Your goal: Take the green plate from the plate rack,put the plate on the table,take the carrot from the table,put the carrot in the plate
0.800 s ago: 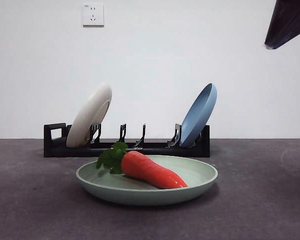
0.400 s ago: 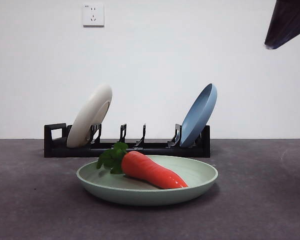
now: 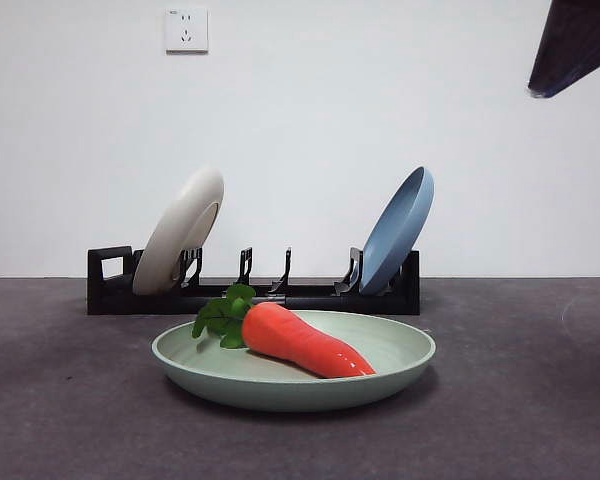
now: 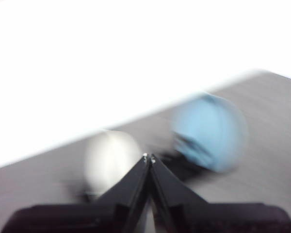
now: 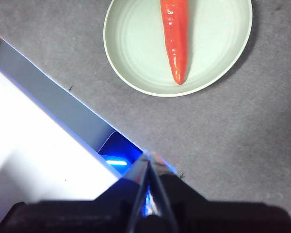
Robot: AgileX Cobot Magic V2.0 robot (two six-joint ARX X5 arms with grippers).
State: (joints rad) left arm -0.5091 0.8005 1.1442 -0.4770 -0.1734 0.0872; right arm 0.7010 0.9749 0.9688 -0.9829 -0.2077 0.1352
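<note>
The green plate [image 3: 400, 352] lies flat on the dark grey table [image 3: 540, 400], in front of the black plate rack [image 3: 310, 296]. The carrot [image 3: 305, 342] lies in the plate, leaves to the left. The right wrist view shows the plate [image 5: 136, 43] and the carrot [image 5: 177, 39] from above, well away from my right gripper [image 5: 149, 158], which is shut and empty. My left gripper [image 4: 149, 158] is shut and empty, high above the table, with the blurred rack far beyond it. One arm shows as a black tip [image 3: 575, 45] at the top right corner.
A cream-white plate [image 3: 180, 232] leans at the rack's left end and a blue plate [image 3: 398, 228] at its right end. A white wall with a socket [image 3: 186, 30] stands behind. A white and blue edge [image 5: 48, 121] lies near the right gripper.
</note>
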